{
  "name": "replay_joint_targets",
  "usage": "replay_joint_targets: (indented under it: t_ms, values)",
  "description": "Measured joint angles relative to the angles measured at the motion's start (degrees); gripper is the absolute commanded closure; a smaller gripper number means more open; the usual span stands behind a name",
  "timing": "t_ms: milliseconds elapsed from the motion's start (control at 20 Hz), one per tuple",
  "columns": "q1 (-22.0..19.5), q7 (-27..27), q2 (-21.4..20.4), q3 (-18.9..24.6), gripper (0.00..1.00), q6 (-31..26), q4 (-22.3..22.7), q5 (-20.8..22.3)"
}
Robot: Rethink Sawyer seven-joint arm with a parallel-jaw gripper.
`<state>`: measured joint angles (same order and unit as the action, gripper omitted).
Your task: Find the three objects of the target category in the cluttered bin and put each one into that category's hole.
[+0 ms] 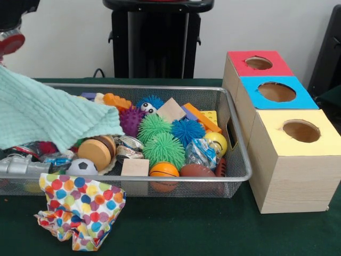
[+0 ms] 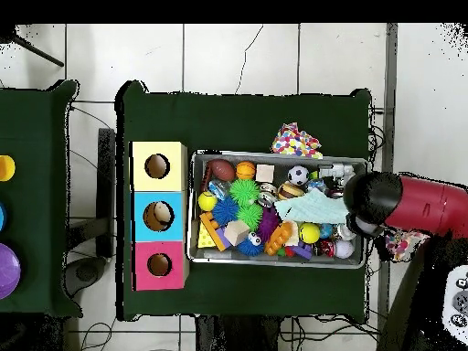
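Where green cloth (image 1: 50,114) drapes bin (image 1: 234,133), contents hidden; hand unseen.

Red arm (image 2: 430,205) with a rounded black joint (image 2: 373,195).

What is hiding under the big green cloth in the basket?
The green cloth covers the basket's left part. At its edge peek a wooden disc, a purple spiky ball and something red. What lies deeper underneath is hidden.

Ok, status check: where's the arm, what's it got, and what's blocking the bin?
Arm over bin's end, gripper hidden. Green cloth lifted, draped over that end. Spiky balls, blocks exposed. Three holes open; dotted cloth outside the bin.
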<state>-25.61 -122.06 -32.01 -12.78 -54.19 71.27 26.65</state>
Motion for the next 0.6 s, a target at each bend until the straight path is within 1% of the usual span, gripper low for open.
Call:
replay_joint_targets:
  t_ms: [400, 600]
  values:
    - [0.34, 0.0, -0.57, -3.05, 1.0, 0.01, -2.54, 3.9]
    - [-0.06, 0.0, -1.47, -3.19, 1.0, 0.15, -2.66, 3.49]
